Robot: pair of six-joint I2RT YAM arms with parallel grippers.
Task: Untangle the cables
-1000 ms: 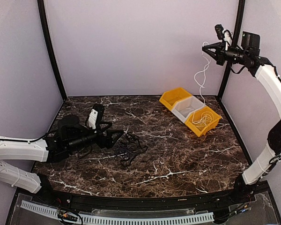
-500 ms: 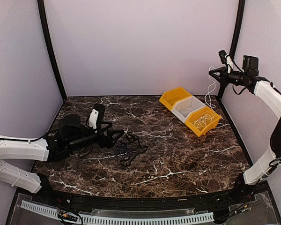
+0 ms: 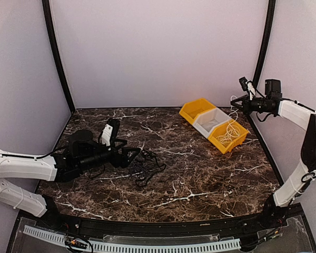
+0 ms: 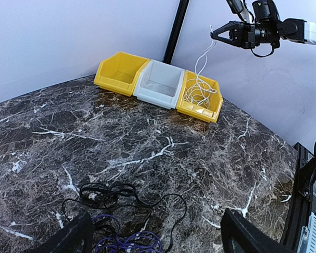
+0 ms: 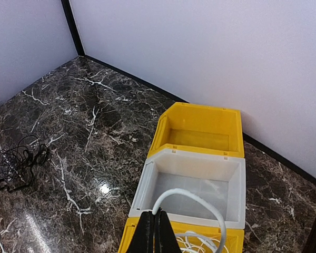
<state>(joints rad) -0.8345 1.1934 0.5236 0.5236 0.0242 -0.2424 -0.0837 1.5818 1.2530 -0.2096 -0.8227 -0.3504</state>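
White cable (image 3: 229,131), pinched in my right claw (image 3: 235,100): lower slowly into end yellow bin (image 3: 224,145) before releasing; left claw (image 3: 132,155) spread

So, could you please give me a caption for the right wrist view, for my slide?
Shut right gripper holds the white cable above the row of bins.

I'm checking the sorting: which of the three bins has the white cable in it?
The yellow bin at the row's end nearest the right arm; the white cable coils inside, unlike the other two.
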